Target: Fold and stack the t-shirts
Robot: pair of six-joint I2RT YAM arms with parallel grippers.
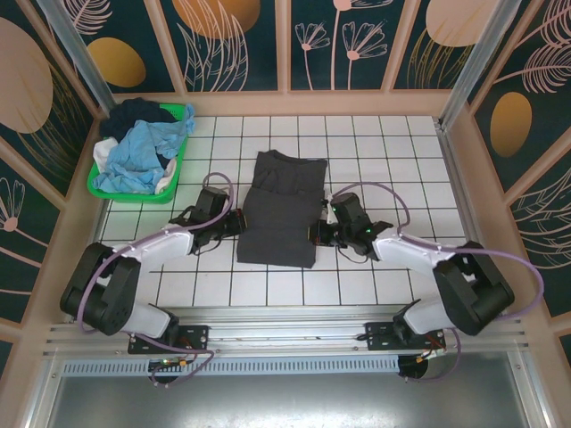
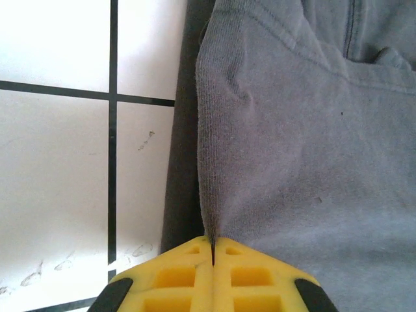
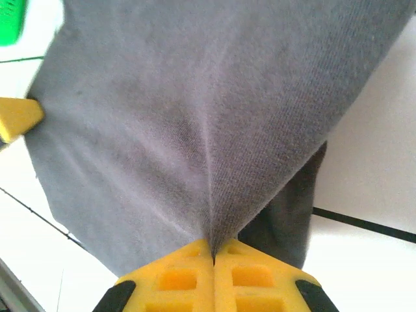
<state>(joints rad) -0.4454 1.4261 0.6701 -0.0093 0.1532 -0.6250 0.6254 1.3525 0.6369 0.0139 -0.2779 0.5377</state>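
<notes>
The charcoal-grey t-shirt [image 1: 281, 209] lies as a long folded strip in the middle of the tiled table. My left gripper [image 1: 237, 223] is shut on its left edge, the grey cloth [image 2: 292, 149] pinched between the yellow fingers [image 2: 188, 270]. On the opposite side my right gripper [image 1: 318, 234] is shut on the right edge, and the cloth [image 3: 195, 117] rises taut from its yellow fingers [image 3: 240, 273]. The left gripper's yellow tip [image 3: 16, 117] peeks in at the far side of the cloth. Light blue, dark navy and white t-shirts [image 1: 138, 152] are heaped in the basket.
The bright green plastic basket [image 1: 181, 165] stands at the back left of the table, close to the left arm. White tiles with a black grid [image 1: 384, 169] stretch to the right and behind the shirt. Wooden walls ring the table.
</notes>
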